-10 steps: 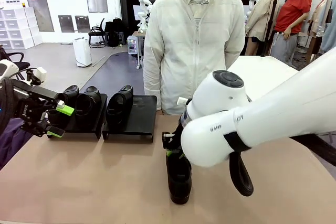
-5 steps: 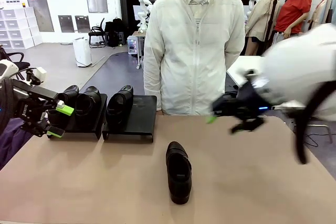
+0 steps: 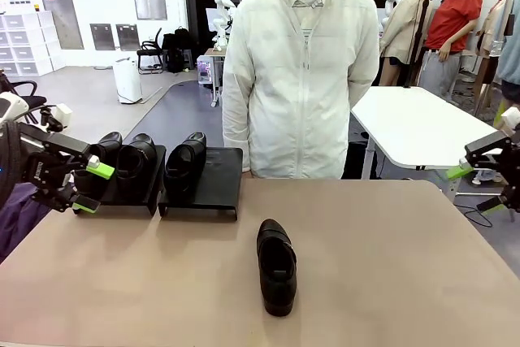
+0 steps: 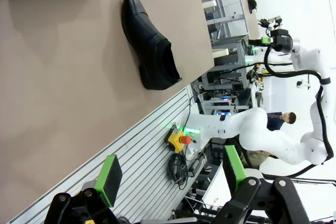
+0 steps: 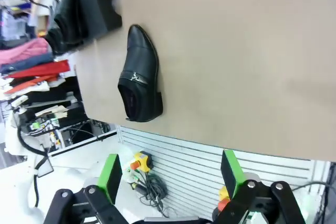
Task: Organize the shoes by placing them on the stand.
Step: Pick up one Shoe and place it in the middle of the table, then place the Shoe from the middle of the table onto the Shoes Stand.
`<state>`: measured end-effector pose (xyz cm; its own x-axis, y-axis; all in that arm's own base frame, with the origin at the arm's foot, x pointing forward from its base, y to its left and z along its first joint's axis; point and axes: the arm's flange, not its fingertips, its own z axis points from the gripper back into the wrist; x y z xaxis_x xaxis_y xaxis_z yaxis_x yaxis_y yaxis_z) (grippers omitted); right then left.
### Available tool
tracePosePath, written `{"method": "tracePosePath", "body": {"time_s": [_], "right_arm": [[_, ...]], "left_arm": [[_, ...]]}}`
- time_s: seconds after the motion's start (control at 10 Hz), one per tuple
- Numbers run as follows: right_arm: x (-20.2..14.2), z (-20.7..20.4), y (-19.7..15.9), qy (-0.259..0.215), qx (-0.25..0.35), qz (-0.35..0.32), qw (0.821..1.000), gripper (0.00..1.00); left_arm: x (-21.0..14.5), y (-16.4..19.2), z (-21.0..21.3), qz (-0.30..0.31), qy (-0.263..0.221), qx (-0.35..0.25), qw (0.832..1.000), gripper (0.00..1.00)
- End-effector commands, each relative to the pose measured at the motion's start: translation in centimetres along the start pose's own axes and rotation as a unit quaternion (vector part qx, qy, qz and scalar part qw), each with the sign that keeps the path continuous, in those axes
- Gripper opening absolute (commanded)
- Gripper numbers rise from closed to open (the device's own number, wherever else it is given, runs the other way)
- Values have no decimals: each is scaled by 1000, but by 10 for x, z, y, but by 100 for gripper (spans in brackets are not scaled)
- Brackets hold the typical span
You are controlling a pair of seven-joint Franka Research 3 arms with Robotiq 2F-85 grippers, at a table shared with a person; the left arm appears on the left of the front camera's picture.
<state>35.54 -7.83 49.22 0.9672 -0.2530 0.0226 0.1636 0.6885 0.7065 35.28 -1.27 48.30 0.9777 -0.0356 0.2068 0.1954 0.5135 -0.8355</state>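
Front view: one shoe loose mid-table, three on stand, left gripper and right gripper both wide, empty.

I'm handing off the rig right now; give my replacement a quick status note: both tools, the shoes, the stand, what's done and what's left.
Left tool: open, empty, at the left end of the stand.
Right tool: open, empty, at the table's right edge.
Shoes: two on the stand's left platform, one on the left half of the right platform, one loose shoe upright mid-table, toe away from the robot.
Done: three of four shoes on the stand.
Left: pick up the loose shoe and set it in the free spot on the right platform. A person stands at the far side.
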Motion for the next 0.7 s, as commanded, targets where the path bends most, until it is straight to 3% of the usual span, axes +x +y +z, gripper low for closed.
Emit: {"method": "tracePosePath", "body": {"time_s": [0.0, 0.1, 0.6], "right_arm": [[2, -35, 11, -11, -33, 54, 998, 100], [0, 0, 0, 0, 0, 0, 1000, 100], [0, 0, 0, 0, 0, 0, 1000, 100]], "left_arm": [[-2, 0, 2, 0, 5, 2, 1000, 100], [-2, 0, 2, 0, 5, 2, 1000, 100], [-2, 0, 2, 0, 5, 2, 1000, 100]]}}
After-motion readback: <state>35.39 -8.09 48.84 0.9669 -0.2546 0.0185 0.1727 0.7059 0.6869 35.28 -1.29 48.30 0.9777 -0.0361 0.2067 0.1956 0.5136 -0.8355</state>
